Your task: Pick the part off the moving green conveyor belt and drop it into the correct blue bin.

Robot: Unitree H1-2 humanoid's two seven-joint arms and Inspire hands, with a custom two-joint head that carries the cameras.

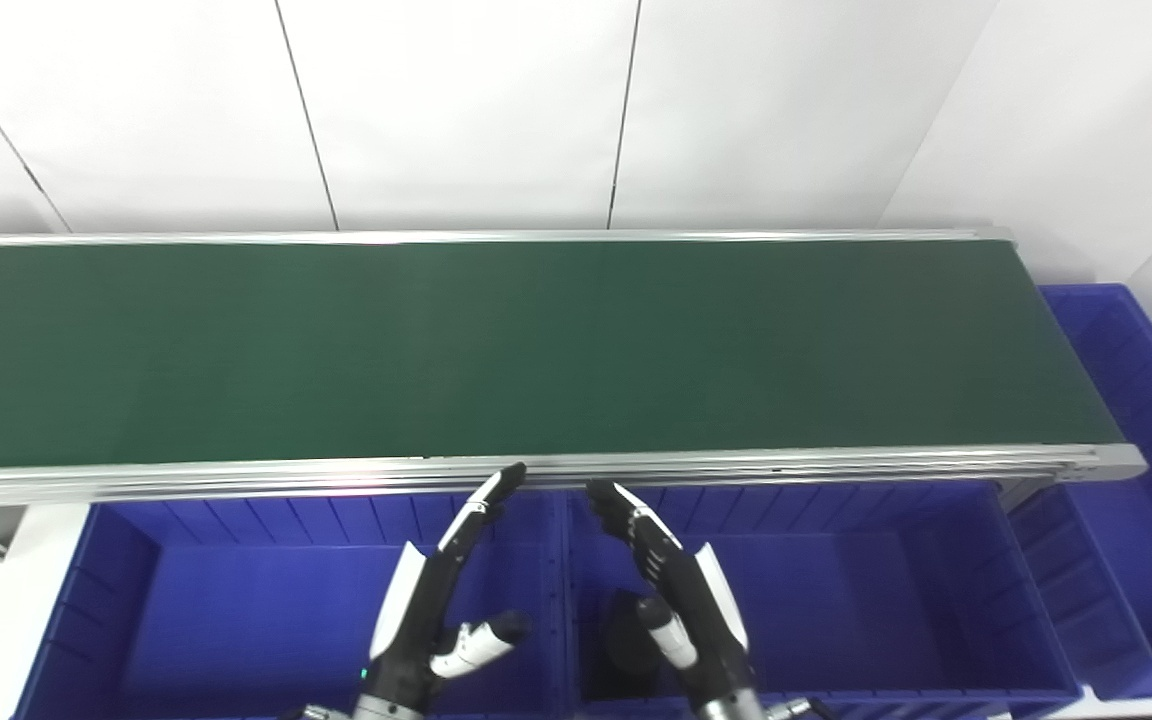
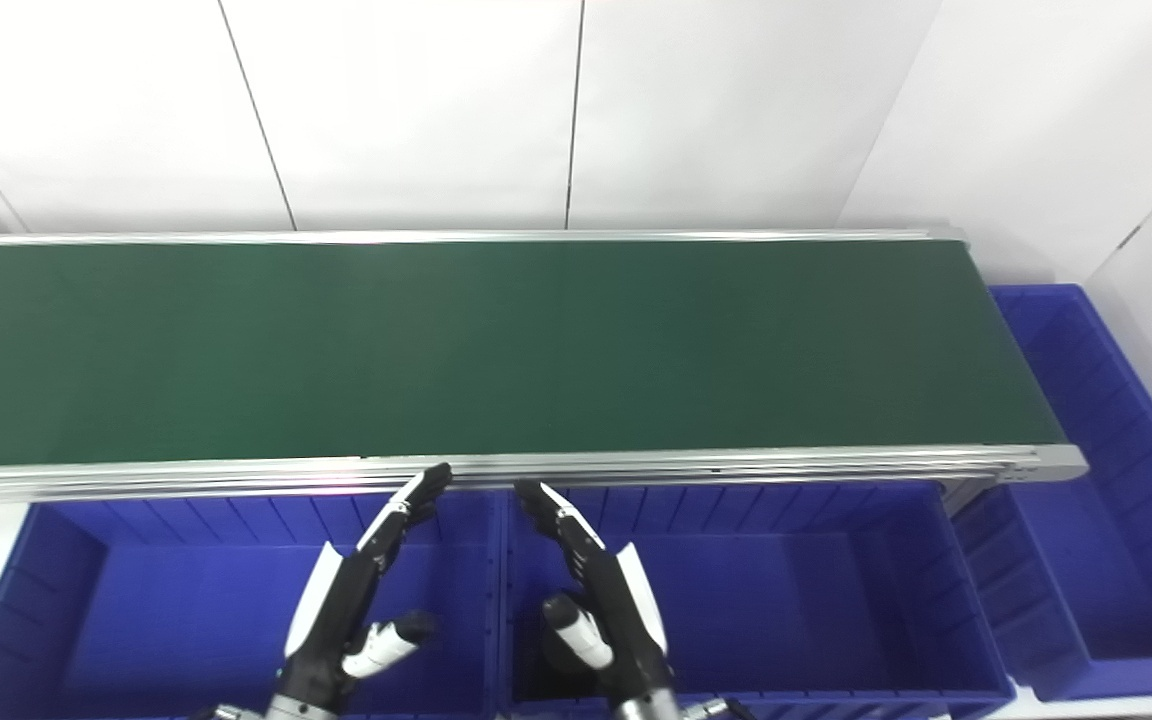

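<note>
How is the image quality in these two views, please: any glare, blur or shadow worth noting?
Left eye view: soft overall, with bright glare along the conveyor's near rail; the belt reads evenly lit. Right eye view: the same softness, and a dark object in the middle bin is too shadowed to identify.

No readable text, labels, numbers or signs anywhere

Green conveyor belt (image 1: 496, 350): one, with aluminium side rails.

Blue bins: three. Left bin (image 1: 236, 600) and middle bin (image 1: 836, 590) sit side by side below the belt's near rail; the third bin (image 1: 1126, 420) stands at the belt's right end.

Dark object (image 1: 626, 640): one, in the middle bin's near left corner (too dim to identify).

Robot hands: two, left hand (image 1: 436, 610) and right hand (image 1: 676, 590), both empty with fingers spread.
</note>
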